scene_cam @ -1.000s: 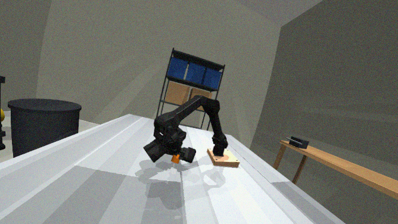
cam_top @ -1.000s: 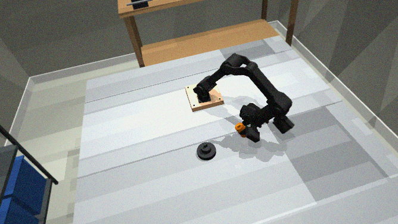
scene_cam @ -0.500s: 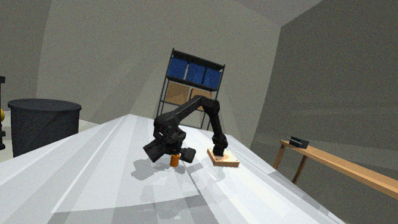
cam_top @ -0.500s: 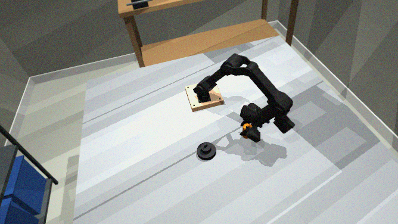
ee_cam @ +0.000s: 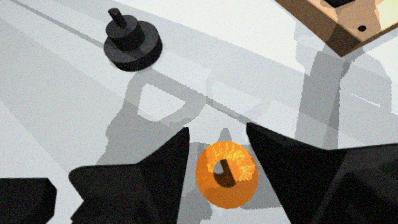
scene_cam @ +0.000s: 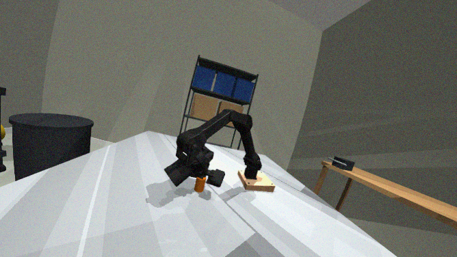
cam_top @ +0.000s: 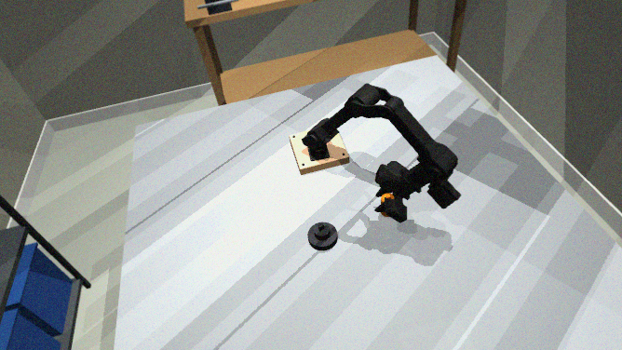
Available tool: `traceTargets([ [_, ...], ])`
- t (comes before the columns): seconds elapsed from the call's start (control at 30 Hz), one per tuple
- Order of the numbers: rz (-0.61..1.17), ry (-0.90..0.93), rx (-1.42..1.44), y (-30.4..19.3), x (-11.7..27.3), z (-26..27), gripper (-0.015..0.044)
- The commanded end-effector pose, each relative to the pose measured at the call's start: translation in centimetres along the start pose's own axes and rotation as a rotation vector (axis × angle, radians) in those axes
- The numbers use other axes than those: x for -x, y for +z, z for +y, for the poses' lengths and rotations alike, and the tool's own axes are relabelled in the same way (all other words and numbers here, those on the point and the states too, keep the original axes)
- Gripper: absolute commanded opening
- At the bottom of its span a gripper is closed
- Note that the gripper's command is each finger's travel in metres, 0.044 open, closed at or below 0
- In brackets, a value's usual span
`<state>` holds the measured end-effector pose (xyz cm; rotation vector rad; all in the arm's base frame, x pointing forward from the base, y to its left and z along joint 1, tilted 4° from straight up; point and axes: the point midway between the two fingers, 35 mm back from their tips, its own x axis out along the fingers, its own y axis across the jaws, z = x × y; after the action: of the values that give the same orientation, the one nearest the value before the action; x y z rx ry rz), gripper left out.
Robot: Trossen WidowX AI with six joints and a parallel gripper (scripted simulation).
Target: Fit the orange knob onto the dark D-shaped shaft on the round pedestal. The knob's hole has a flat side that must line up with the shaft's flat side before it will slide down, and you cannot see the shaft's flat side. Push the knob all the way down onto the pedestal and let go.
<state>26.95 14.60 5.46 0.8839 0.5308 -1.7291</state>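
The orange knob [cam_top: 387, 196] [scene_cam: 200, 184] [ee_cam: 226, 194] is roughly upright, at or just above the table; contact is hard to tell. Its hole, with a flat side, faces up towards the wrist camera. My gripper [cam_top: 381, 201] [ee_cam: 217, 129] is open around the knob, with gaps on both sides of it in the wrist view. The dark round pedestal [cam_top: 322, 242] [ee_cam: 134, 54] stands apart from the knob, at the upper left of the wrist view. Its thin shaft [cam_top: 321, 227] [ee_cam: 117, 18] points up bare. The shaft's flat side cannot be made out. The exterior view does not show the pedestal.
The arm's wooden base plate [cam_top: 305, 168] [scene_cam: 260, 188] [ee_cam: 320, 22] lies beyond the pedestal and knob. A wooden bench [cam_top: 326, 58] [scene_cam: 403, 189] and a shelf rack with blue bins [cam_top: 39, 284] [scene_cam: 224, 83] stand off the table. A dark barrel [scene_cam: 51, 147] shows in the exterior view.
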Motion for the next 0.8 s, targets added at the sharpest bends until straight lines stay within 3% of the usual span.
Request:
traceTargets([
  [0.0,0.0,0.0,0.0,0.0,0.0,0.0,0.026],
  [0.07,0.0,0.0,0.0,0.0,0.0,0.0,0.026],
  [0.3,0.0,0.0,0.0,0.0,0.0,0.0,0.044],
  [0.6,0.009,-0.002,-0.001,0.1,0.1,0.0,0.044],
  [0.77,0.267,-0.04,-0.02,1.9,2.9,0.1,0.044],
])
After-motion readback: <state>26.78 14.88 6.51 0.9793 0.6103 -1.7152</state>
